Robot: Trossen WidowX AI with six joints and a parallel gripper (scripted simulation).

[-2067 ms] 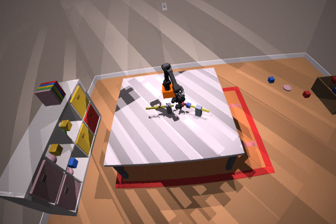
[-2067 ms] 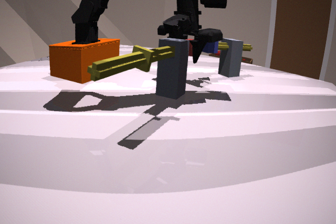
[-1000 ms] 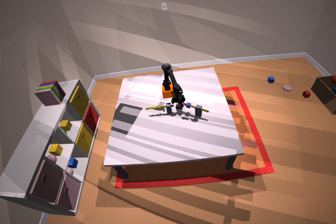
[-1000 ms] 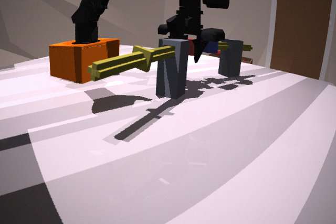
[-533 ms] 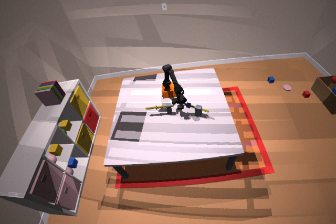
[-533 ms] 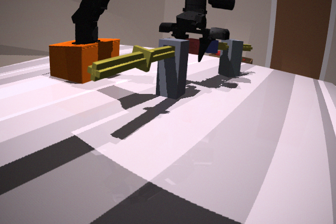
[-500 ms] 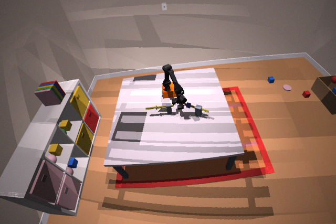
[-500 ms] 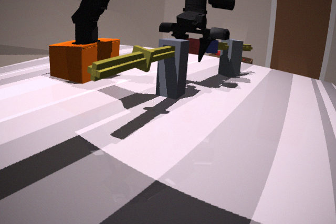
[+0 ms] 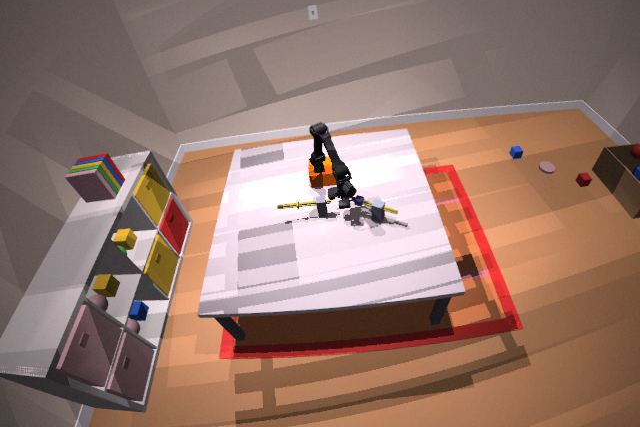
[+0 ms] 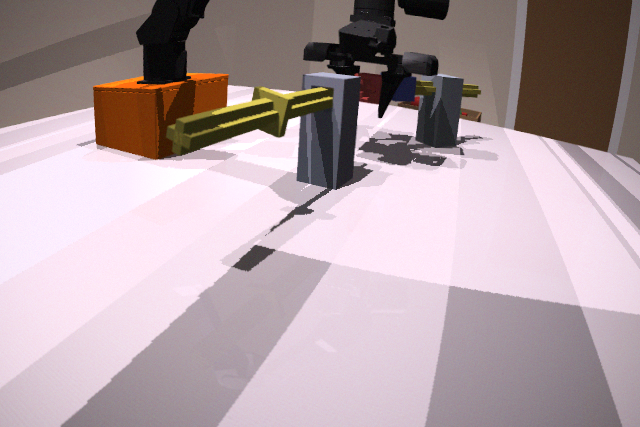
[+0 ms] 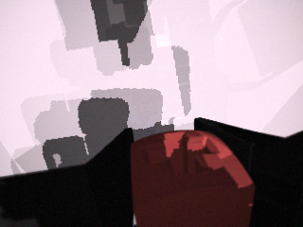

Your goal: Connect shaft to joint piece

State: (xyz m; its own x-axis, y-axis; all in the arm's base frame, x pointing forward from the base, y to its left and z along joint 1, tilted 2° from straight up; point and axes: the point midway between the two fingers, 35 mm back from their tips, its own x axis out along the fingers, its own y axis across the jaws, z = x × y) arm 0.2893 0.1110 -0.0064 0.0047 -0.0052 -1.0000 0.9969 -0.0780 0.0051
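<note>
The red joint piece [image 10: 370,87] [image 11: 189,194] sits between the fingers of my gripper [image 9: 339,200] [image 11: 164,130], which is shut on it. A blue hinge part [image 9: 358,200] [image 10: 404,88] joins it to the fixed yellow shaft [image 9: 391,209] [image 10: 471,90], which runs through the far grey block [image 9: 377,211] [image 10: 439,120]. The second yellow shaft [image 9: 287,205] [image 10: 222,122], with a pointed collar, passes through the near grey block [image 9: 321,207] [image 10: 328,148]. Its inner end is mostly hidden. The exact direction of the joint piece's opening cannot be told.
The arm stands on an orange base [image 9: 320,176] [image 10: 126,117] behind the shafts. Both blocks stand on the white table [image 9: 361,267] [image 10: 387,360]. The near block hides one finger in the exterior view. A shelf [image 9: 56,257] stands left of the table.
</note>
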